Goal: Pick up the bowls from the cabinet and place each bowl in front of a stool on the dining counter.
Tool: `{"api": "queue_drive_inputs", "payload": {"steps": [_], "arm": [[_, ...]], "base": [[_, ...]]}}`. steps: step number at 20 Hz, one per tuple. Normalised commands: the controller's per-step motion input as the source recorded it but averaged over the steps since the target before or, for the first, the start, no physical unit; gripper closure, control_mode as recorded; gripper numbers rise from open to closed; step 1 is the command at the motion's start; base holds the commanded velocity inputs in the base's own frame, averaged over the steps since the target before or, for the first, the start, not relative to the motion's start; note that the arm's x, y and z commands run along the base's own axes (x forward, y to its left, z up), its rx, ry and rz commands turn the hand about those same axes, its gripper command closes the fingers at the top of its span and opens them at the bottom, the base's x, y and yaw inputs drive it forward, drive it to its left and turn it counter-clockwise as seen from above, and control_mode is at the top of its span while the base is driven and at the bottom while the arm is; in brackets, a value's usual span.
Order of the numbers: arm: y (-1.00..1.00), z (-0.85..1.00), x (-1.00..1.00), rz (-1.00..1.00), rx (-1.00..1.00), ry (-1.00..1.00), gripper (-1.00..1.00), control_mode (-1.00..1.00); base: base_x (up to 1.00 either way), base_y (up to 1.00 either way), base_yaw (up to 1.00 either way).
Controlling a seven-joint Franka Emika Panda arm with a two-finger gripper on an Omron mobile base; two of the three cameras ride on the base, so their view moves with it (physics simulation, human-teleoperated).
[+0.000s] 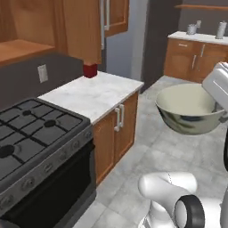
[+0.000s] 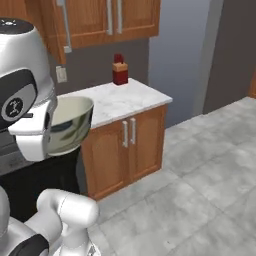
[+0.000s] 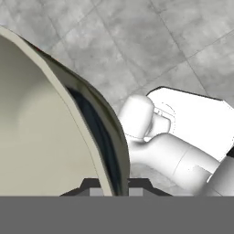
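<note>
A pale cream-green bowl (image 1: pixel 189 109) hangs in the air over the grey tiled floor, its outside dark and smudged. My gripper (image 3: pixel 114 186) is shut on its rim (image 3: pixel 98 132), one finger inside and one outside. In the right base view the bowl (image 2: pixel 70 122) sits just behind my white hand (image 2: pixel 30 130). The brown wooden wall cabinet (image 1: pixel 22 49) stands at the upper left with its shelf bare and its door (image 1: pixel 82 29) swung open. The stool and the dining counter are out of view.
A black gas stove (image 1: pixel 35 129) stands at the left, and beside it a short marble worktop (image 1: pixel 95 93) carries a red container (image 1: pixel 90 70). Wooden base cabinets (image 2: pixel 125 145) sit below. A far counter (image 1: pixel 196 38) holds grey canisters. Tiled floor (image 2: pixel 200 165) stretches to the right.
</note>
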Motion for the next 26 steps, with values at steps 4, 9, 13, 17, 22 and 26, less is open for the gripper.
{"api": "queue_drive_inputs", "payload": {"steps": [4, 9, 13, 17, 22, 26], "arm": [[0.0, 0.0, 0.0, 0.0, 0.0, 0.0, 1.0, 1.0], [0.0, 0.0, 0.0, 0.0, 0.0, 0.0, 1.0, 1.0], [0.0, 0.0, 0.0, 0.0, 0.0, 0.0, 1.0, 1.0], [0.0, 0.0, 0.0, 0.0, 0.0, 0.0, 1.0, 1.0], [0.0, 0.0, 0.0, 0.0, 0.0, 0.0, 1.0, 1.0], [0.0, 0.0, 0.0, 0.0, 0.0, 0.0, 1.0, 1.0]], "base": [[0.0, 0.0, -1.0], [0.08, 0.0, -0.93], [0.43, 0.0, -0.77], [0.79, 0.0, -0.63], [1.0, 0.3, -0.3], [1.0, 0.39, -0.14]]}}
